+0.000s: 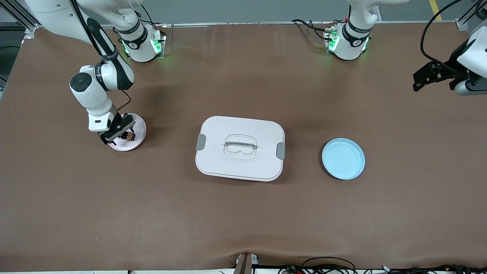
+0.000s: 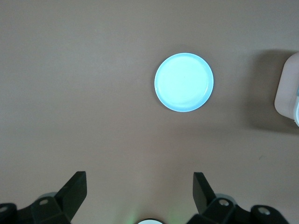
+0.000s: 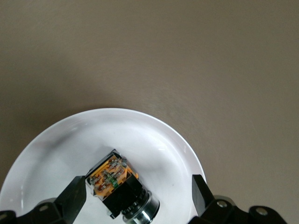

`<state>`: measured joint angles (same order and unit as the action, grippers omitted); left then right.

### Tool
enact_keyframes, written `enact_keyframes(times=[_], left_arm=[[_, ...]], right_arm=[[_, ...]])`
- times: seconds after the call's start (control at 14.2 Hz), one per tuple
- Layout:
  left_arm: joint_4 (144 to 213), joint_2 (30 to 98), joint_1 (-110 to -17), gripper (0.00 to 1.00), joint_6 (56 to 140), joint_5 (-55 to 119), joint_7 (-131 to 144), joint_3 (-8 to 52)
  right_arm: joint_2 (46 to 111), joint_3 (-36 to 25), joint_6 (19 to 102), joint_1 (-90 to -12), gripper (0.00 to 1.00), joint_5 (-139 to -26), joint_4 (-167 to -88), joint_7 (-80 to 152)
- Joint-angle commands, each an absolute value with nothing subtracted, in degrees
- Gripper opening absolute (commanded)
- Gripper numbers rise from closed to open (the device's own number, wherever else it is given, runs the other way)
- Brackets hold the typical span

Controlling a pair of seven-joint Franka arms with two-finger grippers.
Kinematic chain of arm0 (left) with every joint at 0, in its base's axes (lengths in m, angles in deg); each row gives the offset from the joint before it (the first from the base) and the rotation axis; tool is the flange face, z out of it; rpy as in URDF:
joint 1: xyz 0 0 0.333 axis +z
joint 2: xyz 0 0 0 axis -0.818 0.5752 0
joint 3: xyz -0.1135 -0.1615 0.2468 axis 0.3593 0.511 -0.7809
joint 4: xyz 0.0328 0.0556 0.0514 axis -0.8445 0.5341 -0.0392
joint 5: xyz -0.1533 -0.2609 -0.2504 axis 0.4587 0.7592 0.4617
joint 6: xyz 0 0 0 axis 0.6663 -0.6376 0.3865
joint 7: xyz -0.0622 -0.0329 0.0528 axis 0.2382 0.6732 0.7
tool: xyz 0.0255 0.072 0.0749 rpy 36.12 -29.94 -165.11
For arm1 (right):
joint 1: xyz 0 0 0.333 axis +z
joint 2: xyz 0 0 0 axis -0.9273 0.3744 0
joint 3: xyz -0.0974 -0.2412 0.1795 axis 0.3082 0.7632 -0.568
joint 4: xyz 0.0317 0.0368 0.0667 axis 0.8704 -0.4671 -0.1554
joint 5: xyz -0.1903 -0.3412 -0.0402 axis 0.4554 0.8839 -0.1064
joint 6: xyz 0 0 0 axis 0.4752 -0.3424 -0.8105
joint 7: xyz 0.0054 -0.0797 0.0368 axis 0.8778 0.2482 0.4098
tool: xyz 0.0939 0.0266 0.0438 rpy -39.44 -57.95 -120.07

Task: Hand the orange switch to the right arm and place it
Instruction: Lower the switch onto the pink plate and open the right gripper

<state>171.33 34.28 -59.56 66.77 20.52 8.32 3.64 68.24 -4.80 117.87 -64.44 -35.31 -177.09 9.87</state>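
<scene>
The orange switch (image 1: 130, 136), a small black block with an orange see-through end and a metal collar, lies on its side on a pale pink plate (image 1: 139, 125) toward the right arm's end of the table. My right gripper (image 1: 118, 137) is low over that plate, open, its fingers standing either side of the switch. The right wrist view shows the switch (image 3: 117, 186) resting on the plate (image 3: 140, 133) between the spread fingers of the right gripper (image 3: 138, 189); one finger is close beside its orange end. My left gripper (image 1: 422, 80) waits high over the left arm's end of the table, open with nothing in it (image 2: 139, 186).
A white lidded box (image 1: 240, 148) with grey clips and a recessed handle sits mid-table. A light blue plate (image 1: 343, 158) with nothing on it lies between the box and the left arm's end. The left wrist view looks down on that plate (image 2: 184, 82) and a box corner (image 2: 287, 88).
</scene>
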Motion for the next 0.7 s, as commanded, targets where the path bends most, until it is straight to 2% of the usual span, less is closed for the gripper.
enact_keyframes(times=[0.0, 0.35, 0.63], left_arm=[[171.82, 33.21, -59.37, 1.0, 66.27, 21.37, 9.47, 3.68], [171.82, 33.3, -59.45, 1.0, 66.27, 21.37, 9.56, 3.68], [171.82, 33.3, -59.45, 1.0, 66.27, 21.37, 9.56, 3.68]], right_arm=[[65.5, -5.52, 114.86, -65.99, 1.0, -34.1, -177.54, 21.2], [63.31, -5.61, 113.46, -66.43, 1.0, -34.19, -176.84, 35.34], [60.05, -5.87, 94.68, -66.34, 1.0, -34.98, -170.0, 43.47]])
